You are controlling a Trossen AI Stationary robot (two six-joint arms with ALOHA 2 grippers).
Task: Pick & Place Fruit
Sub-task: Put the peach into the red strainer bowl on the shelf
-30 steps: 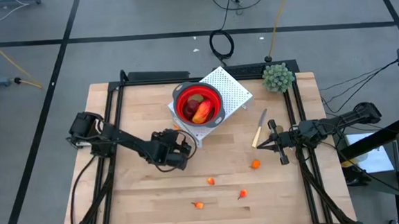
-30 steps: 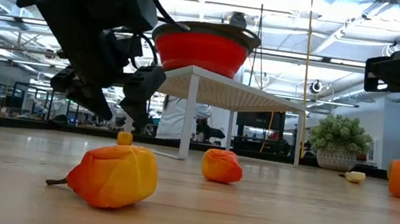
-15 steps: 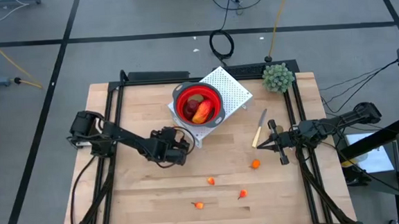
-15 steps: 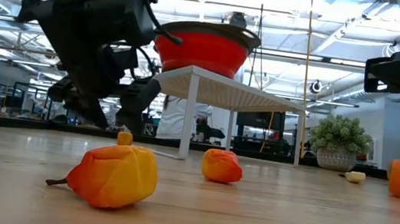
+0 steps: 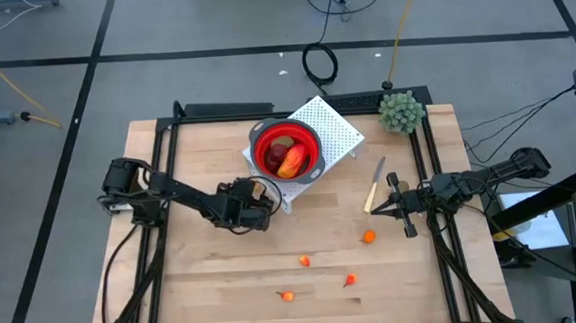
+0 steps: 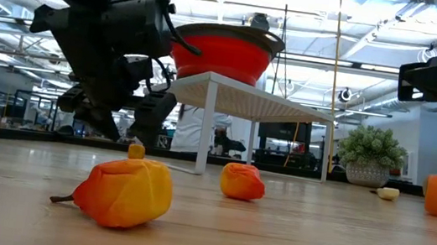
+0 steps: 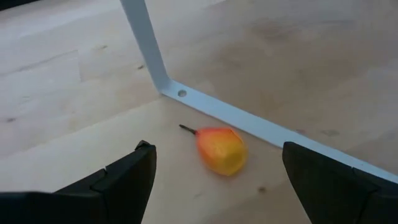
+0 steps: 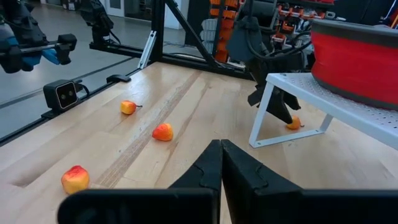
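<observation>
One small orange fruit [image 7: 221, 150] lay by white rack leg [image 7: 144, 46]; left end effector [image 7: 214, 180] hovered wide above. Looked light, rigid, slippery; grip across body. Right end effector [image 5: 376, 213] shut, near tabletop's right edge.

Low view: red bowl [image 6: 221, 53] contents hidden by its wall; right arm cut off at upper-right edge. High view: orange bits [image 5: 370, 237] too small to tell type. Left wrist view: gripper fingers [image 7: 124, 180] cropped at bottom edge.
</observation>
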